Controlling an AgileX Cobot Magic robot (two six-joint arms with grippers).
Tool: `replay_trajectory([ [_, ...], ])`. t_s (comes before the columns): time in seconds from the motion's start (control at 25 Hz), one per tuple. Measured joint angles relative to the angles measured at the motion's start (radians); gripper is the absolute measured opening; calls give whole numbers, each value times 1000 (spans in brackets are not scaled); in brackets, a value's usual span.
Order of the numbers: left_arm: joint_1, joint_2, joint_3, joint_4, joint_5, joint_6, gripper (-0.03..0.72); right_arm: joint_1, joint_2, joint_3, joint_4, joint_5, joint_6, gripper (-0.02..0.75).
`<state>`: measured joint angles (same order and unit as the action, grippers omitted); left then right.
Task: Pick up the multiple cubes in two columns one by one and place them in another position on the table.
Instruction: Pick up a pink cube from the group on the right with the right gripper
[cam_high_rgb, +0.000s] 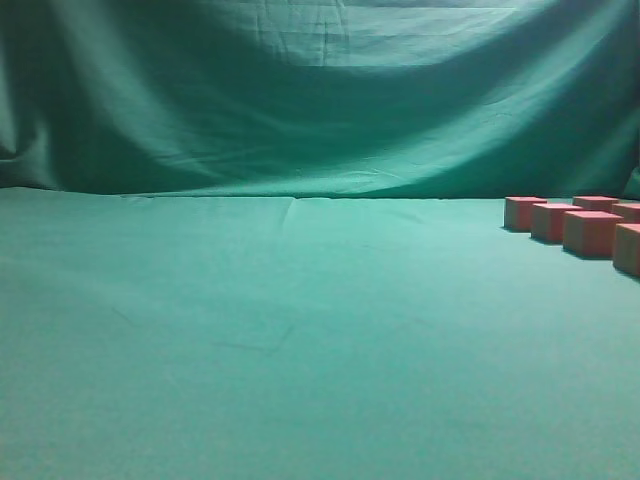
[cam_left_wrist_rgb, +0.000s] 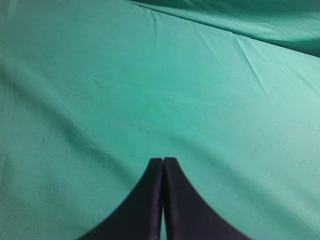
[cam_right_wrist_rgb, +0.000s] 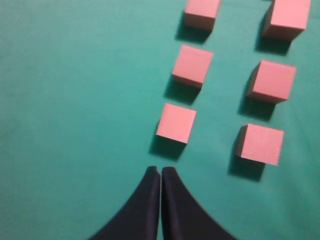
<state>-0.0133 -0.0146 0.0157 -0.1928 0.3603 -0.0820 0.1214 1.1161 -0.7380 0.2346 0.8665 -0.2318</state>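
Several pink cubes stand in two columns on the green table (cam_right_wrist_rgb: 75, 100). In the right wrist view the left column's nearest cube (cam_right_wrist_rgb: 176, 123) lies just ahead of my right gripper (cam_right_wrist_rgb: 160, 169), which is shut and empty, its tips a short way short of that cube. The right column's nearest cube (cam_right_wrist_rgb: 261, 144) sits further right. In the exterior view the cubes (cam_high_rgb: 590, 232) show at the far right edge; neither arm appears there. My left gripper (cam_left_wrist_rgb: 163, 160) is shut over bare cloth, holding nothing.
The green table (cam_high_rgb: 280, 320) stretches wide to the left of the cubes. A draped green backdrop (cam_high_rgb: 300, 90) rises behind it. A cloth crease (cam_left_wrist_rgb: 250, 55) and the backdrop's fold (cam_left_wrist_rgb: 240, 20) show in the left wrist view.
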Motion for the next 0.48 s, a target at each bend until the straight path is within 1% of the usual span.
replay_trajectory([
  [0.24,0,0,0,0,0,0,0,124,136,-23,-203,0,214,0],
  [0.32,0,0,0,0,0,0,0,141,167,-25,-229,-18,246,0],
  [0.48,0,0,0,0,0,0,0,145,213,-25,-245,-74,257,0],
])
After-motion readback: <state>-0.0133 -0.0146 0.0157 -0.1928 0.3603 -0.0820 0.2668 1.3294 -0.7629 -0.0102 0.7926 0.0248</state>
